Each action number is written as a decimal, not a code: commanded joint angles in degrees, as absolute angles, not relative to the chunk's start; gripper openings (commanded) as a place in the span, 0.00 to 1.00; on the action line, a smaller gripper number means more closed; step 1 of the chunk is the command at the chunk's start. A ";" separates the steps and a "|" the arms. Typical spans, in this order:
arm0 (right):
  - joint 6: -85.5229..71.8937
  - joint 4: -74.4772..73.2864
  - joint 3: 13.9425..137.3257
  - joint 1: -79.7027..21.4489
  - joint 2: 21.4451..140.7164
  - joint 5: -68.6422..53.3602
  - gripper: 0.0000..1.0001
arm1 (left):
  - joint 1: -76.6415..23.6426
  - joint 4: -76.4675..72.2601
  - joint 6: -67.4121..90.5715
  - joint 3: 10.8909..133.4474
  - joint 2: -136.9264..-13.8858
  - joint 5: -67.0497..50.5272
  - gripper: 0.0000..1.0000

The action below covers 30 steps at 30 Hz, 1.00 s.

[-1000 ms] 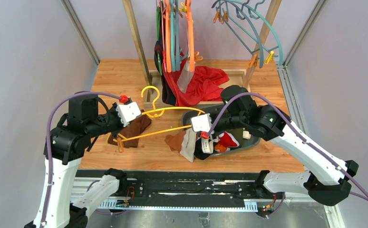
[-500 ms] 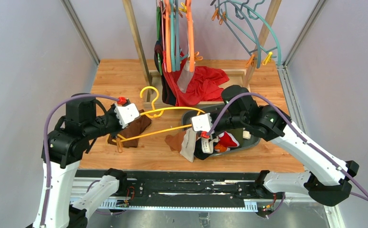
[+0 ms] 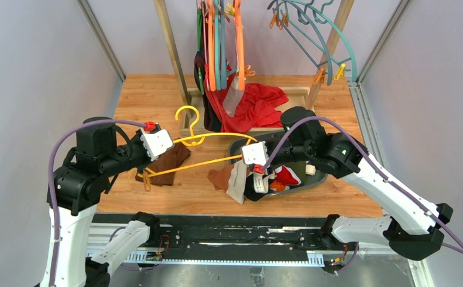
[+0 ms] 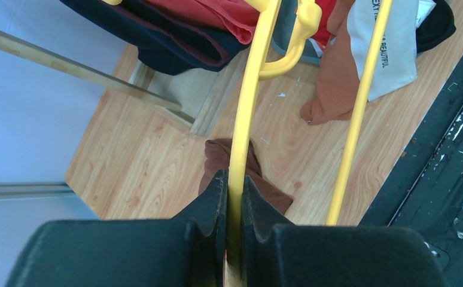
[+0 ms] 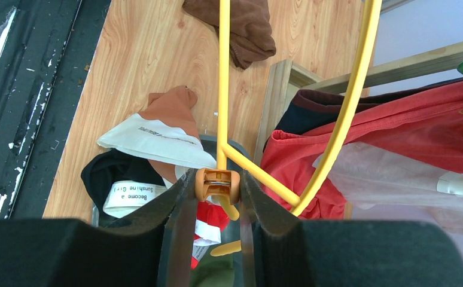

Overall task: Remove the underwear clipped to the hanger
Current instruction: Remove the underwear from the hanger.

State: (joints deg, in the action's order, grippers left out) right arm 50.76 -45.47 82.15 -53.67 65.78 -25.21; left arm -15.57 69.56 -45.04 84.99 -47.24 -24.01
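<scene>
Holding hanger (image 3: 205, 164) with both grippers.
Pinching it tight in left gripper (image 4: 234, 179), squeezing end clip (image 5: 217, 185) between right gripper (image 5: 217, 179) fingers, with underwear (image 3: 259, 179) heaped over tray (image 3: 316, 177) rim near front edge, right of centre.

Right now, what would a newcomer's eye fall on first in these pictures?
The yellow hanger, held over the table between both arms: the left gripper is shut on its bar, the right gripper on its orange clip. At the back hangs a large red cloth; under the right gripper lies a heap of underwear.
</scene>
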 commanded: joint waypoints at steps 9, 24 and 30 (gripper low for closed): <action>48.53 -46.40 83.67 -53.88 65.70 -24.37 0.01 | -15.73 66.80 -44.63 85.74 -47.20 -26.80 0.00; 49.54 -48.25 85.30 -53.89 66.37 -18.64 0.01 | -15.72 65.74 -43.79 84.29 -48.06 -28.90 0.00; 49.66 -48.17 83.72 -53.72 66.09 -18.24 0.03 | -15.71 65.73 -43.58 85.55 -47.14 -28.34 0.00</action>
